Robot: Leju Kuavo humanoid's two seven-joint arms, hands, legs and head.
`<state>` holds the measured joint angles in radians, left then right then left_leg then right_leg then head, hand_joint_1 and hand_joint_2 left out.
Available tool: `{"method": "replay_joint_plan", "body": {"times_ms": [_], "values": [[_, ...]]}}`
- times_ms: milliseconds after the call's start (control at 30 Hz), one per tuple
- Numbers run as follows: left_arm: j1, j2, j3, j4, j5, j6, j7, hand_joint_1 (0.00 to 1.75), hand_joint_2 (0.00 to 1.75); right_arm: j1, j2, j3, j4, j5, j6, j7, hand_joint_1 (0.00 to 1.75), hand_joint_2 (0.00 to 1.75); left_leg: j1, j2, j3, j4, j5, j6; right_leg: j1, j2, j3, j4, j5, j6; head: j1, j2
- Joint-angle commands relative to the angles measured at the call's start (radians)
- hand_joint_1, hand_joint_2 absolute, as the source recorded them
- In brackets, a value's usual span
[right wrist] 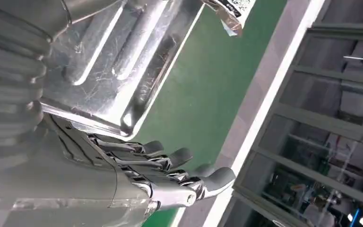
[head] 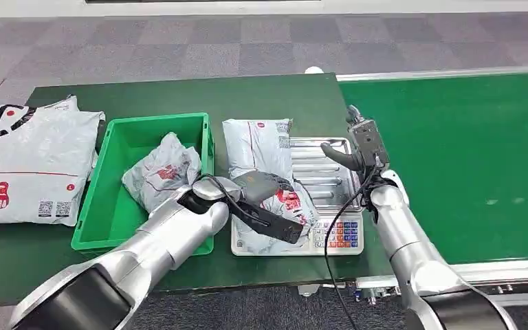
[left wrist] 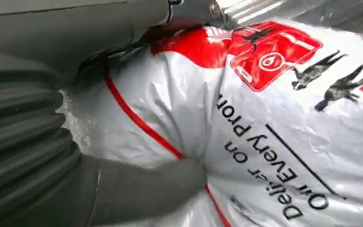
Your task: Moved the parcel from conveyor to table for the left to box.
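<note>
**Parcel on the scale, my left hand on it**

My left hand (head: 265, 187) lies over the parcel (head: 265, 148), which rests on the scale (head: 333, 180), covering the side of its steel tray nearest the green bin (head: 120, 216) and reaching down to the keypad. In my left wrist view my thumb (left wrist: 146, 191) presses against the parcel's (left wrist: 264, 127) white and red plastic, and the rest of my hand wraps over its end; I cannot tell whether the fingers have truly closed around it.

My right hand (head: 361, 141) hovers at the scale's far corner, on the conveyor (head: 467, 158) side, fingers straight and spread, holding nothing. My right wrist view shows those fingers (right wrist: 179, 170) apart, beside the bare tray edge (right wrist: 123, 71).

The green bin stands just beside the scale, away from the conveyor, with a crumpled parcel (head: 161, 172) inside. Beyond the bin from the scale lies a flat mailer bag (head: 31, 165) on the dark green table (head: 275, 93).
</note>
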<state>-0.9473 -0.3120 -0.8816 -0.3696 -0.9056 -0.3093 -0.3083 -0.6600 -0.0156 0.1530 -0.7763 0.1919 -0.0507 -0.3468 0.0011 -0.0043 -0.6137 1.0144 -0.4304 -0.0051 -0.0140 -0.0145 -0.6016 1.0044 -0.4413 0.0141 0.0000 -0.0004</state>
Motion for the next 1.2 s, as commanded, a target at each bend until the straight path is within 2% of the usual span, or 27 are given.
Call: {"method": "replay_joint_plan", "body": {"times_ms": [33,100,400,500,567,900,1100,1133,1167,1200], "values": [[0.013,0.025,-0.004,0.027,0.039,0.138,-0.031,1.75,1.75,0.038,-0.013,0.01,-0.058,0.006,0.014,0.01,0.0,1.75,0.0,0.002,0.002,-0.002,0.0,0.0,0.0,0.003,0.001,-0.002,0.001,-0.001,0.0,0.0],[0.006,0.03,0.008,-0.012,0.041,0.189,-0.051,1.75,1.75,0.036,-0.015,0.004,-0.052,0.014,0.014,0.015,0.0,1.75,0.0,0.002,0.002,-0.002,0.0,0.0,0.0,0.002,0.001,-0.002,0.001,-0.001,0.0,0.0],[-0.003,0.031,0.013,-0.039,0.04,0.217,-0.065,1.75,1.75,0.037,-0.016,-0.002,-0.054,0.014,0.017,0.014,0.0,1.75,0.0,0.002,0.002,-0.002,0.0,-0.001,0.0,0.004,0.0,-0.002,0.001,-0.001,0.0,0.0],[-0.02,0.04,0.023,-0.141,0.039,0.272,-0.077,1.75,1.75,0.053,-0.025,-0.017,-0.076,0.01,0.016,0.013,0.0,1.75,0.0,0.001,0.0,-0.001,0.0,-0.001,0.0,0.002,-0.001,-0.001,0.0,-0.001,0.0,0.0],[-0.019,0.051,0.026,-0.204,0.042,0.255,-0.055,1.75,1.75,0.062,-0.024,-0.03,-0.086,0.011,0.018,0.015,0.0,1.75,0.0,0.0,-0.002,0.0,0.0,-0.001,0.0,0.001,-0.003,0.0,0.0,-0.001,0.0,0.0],[-0.014,0.052,0.04,-0.232,0.049,0.293,-0.066,1.75,1.75,0.066,-0.021,-0.036,-0.091,0.011,0.018,0.013,0.0,1.75,0.0,0.002,-0.001,0.0,0.0,-0.001,0.0,0.003,-0.003,0.0,0.0,-0.001,0.0,0.0],[-0.045,0.096,0.023,-0.462,-0.074,0.358,0.038,1.75,1.75,0.065,-0.002,-0.055,-0.111,0.042,0.016,0.008,0.0,1.75,0.0,0.002,-0.003,0.001,-0.001,-0.001,0.0,0.003,-0.005,0.001,0.0,-0.001,0.0,0.0],[-0.053,0.092,0.031,-0.463,-0.109,0.384,0.056,0.73,1.75,0.059,0.004,-0.058,-0.101,0.053,0.007,0.01,0.0,1.75,0.0,0.003,-0.003,0.001,-0.001,-0.001,0.0,0.004,-0.005,0.001,0.0,-0.001,0.0,0.0],[-0.059,0.088,0.04,-0.457,-0.131,0.392,0.06,1.1,1.75,0.052,0.008,-0.063,-0.091,0.056,0.008,0.009,0.0,1.75,0.0,0.003,-0.003,0.001,-0.001,-0.001,0.0,0.004,-0.005,0.001,0.0,-0.001,0.0,0.0],[-0.06,0.084,0.061,-0.452,-0.143,0.407,0.059,1.75,1.75,0.046,0.011,-0.065,-0.083,0.061,0.01,0.007,0.0,1.75,0.0,0.003,-0.003,0.001,-0.001,-0.001,0.0,0.005,-0.004,0.0,0.0,-0.001,0.0,0.0]]}}
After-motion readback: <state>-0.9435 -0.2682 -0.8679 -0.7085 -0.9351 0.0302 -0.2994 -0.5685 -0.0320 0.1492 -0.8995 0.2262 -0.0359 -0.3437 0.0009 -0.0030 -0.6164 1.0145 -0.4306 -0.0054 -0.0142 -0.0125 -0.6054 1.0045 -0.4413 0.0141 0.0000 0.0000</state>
